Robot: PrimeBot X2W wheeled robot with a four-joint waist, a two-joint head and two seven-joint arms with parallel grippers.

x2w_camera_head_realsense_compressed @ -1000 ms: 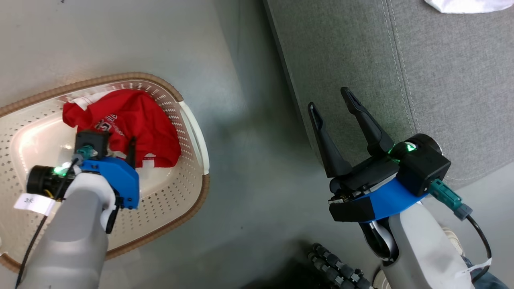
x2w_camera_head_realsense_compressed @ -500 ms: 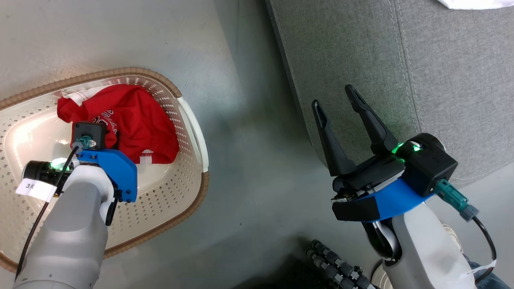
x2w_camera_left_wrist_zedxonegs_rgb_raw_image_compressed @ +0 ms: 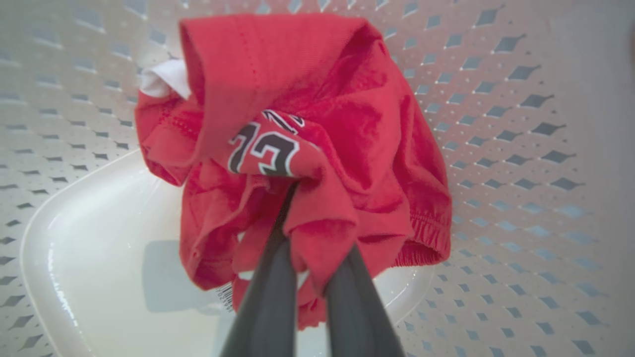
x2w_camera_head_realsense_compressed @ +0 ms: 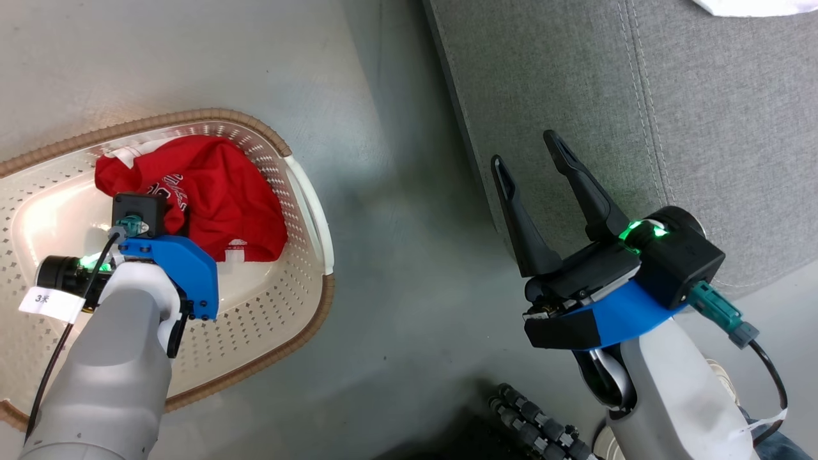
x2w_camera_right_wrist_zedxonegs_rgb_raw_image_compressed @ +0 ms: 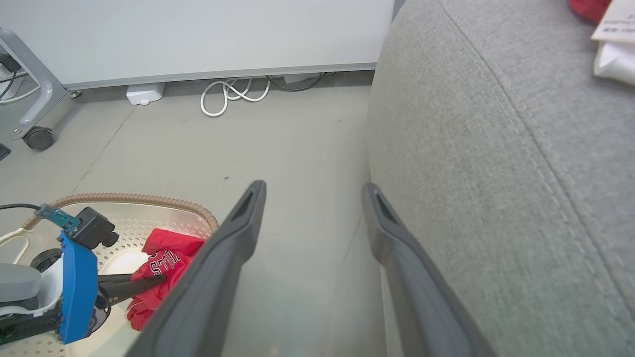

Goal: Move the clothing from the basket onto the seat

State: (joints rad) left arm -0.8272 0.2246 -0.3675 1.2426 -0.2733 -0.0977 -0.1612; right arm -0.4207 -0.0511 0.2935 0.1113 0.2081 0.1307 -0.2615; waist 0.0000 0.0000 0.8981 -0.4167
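Observation:
A crumpled red garment with black-and-white lettering, the clothing [x2w_camera_head_realsense_compressed: 220,191], lies in the far right corner of the cream perforated basket [x2w_camera_head_realsense_compressed: 307,319]. My left gripper [x2w_camera_left_wrist_zedxonegs_rgb_raw_image_compressed: 310,233] reaches down into the basket and is shut on a fold of the clothing [x2w_camera_left_wrist_zedxonegs_rgb_raw_image_compressed: 347,124]. From the right wrist view, the left gripper [x2w_camera_right_wrist_zedxonegs_rgb_raw_image_compressed: 149,281] pinches the clothing [x2w_camera_right_wrist_zedxonegs_rgb_raw_image_compressed: 166,260] inside the basket [x2w_camera_right_wrist_zedxonegs_rgb_raw_image_compressed: 124,198]. My right gripper [x2w_camera_head_realsense_compressed: 527,156] hovers open and empty over the left edge of the grey seat [x2w_camera_head_realsense_compressed: 703,96]. The right gripper [x2w_camera_right_wrist_zedxonegs_rgb_raw_image_compressed: 312,191] frames bare floor beside the seat [x2w_camera_right_wrist_zedxonegs_rgb_raw_image_compressed: 496,148].
A white item [x2w_camera_head_realsense_compressed: 754,6] lies on the seat at the far right, and the right wrist view shows white and red things [x2w_camera_right_wrist_zedxonegs_rgb_raw_image_compressed: 615,44] there. White cables [x2w_camera_right_wrist_zedxonegs_rgb_raw_image_compressed: 233,91] and a wheeled frame [x2w_camera_right_wrist_zedxonegs_rgb_raw_image_compressed: 37,138] stand by the wall. A black ribbed hose [x2w_camera_head_realsense_compressed: 530,428] lies near my base.
My left gripper has shut on the red garment in the basket; its finger, visible before, is now buried in cloth. The right gripper has stayed open. The camera shifted slightly.

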